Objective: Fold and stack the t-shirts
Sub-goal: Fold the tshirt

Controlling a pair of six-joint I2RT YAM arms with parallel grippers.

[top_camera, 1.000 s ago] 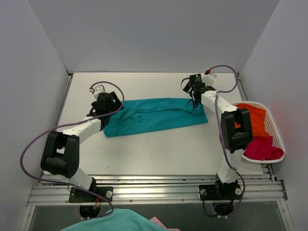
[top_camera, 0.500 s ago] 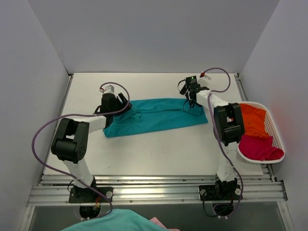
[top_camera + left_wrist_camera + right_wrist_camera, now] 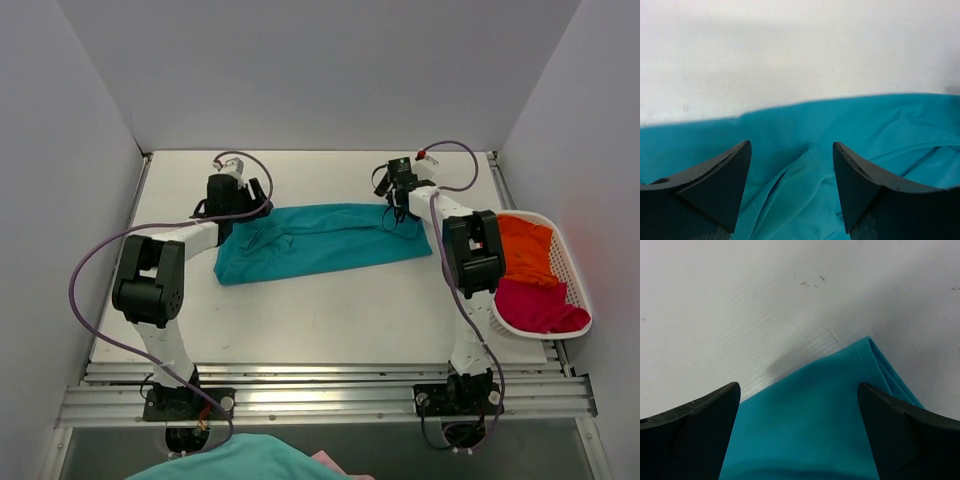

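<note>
A teal t-shirt lies folded into a long band across the middle of the table. My left gripper is open over the band's far left end. In the left wrist view, its jaws straddle a raised fold of teal cloth. My right gripper is open over the band's far right corner. In the right wrist view, the hemmed corner lies between the open jaws. An orange shirt and a magenta-red shirt lie bunched in the basket.
A white lattice basket stands at the table's right edge. Grey walls close the back and both sides. A metal rail runs along the near edge. More teal cloth shows below the rail.
My left gripper has moved toward the back of the table, to the shirt's far left edge. My right gripper has shifted slightly at the far right corner. The shirt lies as before.
</note>
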